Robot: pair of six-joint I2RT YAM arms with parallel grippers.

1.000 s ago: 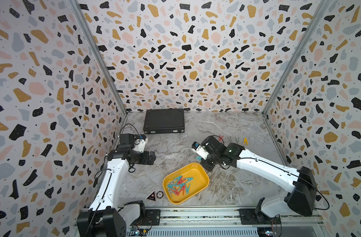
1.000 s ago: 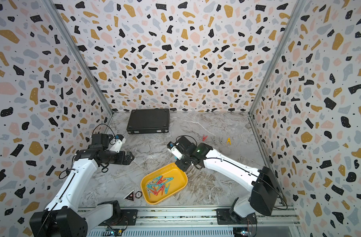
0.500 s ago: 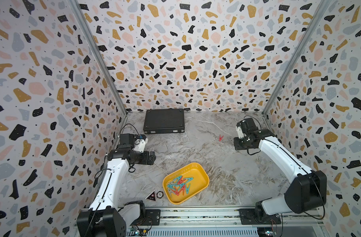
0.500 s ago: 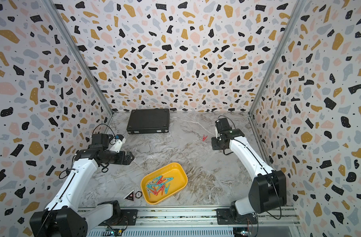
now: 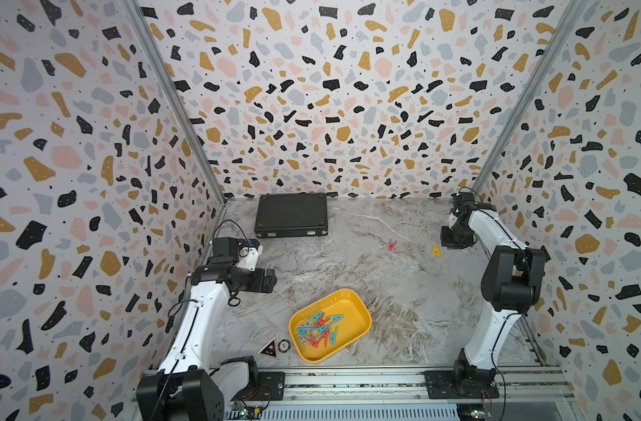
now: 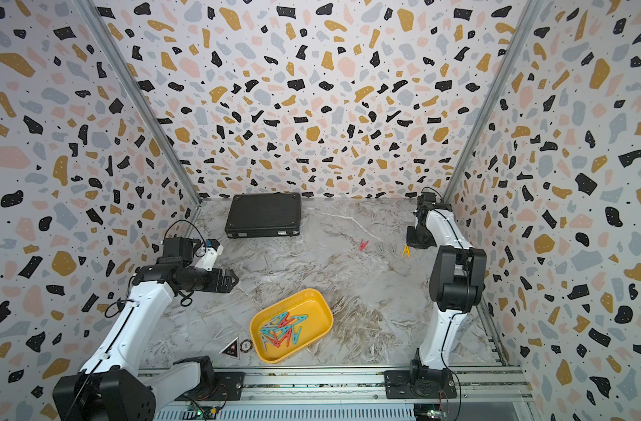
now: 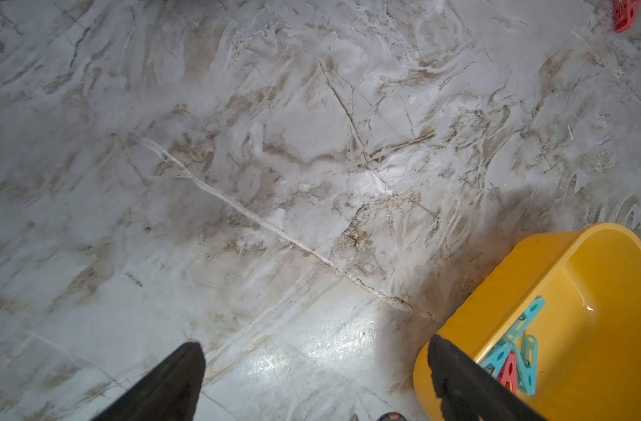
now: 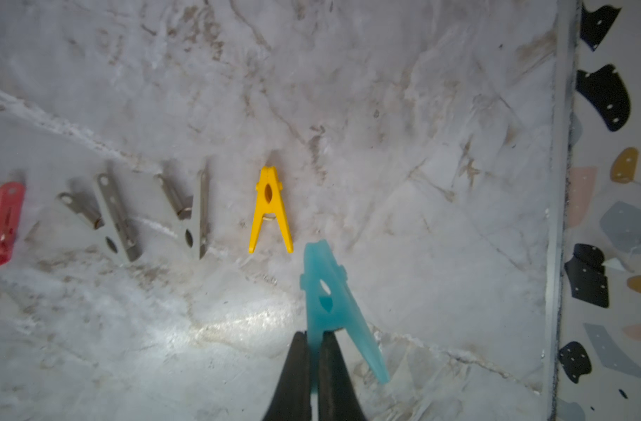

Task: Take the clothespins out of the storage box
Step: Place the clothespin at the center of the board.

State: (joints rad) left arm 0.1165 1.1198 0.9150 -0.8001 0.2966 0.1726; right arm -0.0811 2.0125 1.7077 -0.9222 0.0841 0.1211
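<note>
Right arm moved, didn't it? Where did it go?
The right gripper swung from beside the storage box to the table's far right edge, shut on a teal clothespin, next to the yellow clothespin. The left gripper, storage box and black case stayed put.

A lab test cell: terrazzo-print walls (image 5: 348, 91) enclose a marble-look tabletop (image 5: 384, 284) with rail-mounted robot arms (image 5: 198, 317).

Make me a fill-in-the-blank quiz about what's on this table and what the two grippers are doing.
The right gripper is shut on a plastic clothespin coloured ___.
The left gripper is ___ and holds nothing.
Between the red plastic clothespin and the yellow plastic clothespin on the marble table lie ___ grey clothespins.
Missing words: teal; open; two.
</note>
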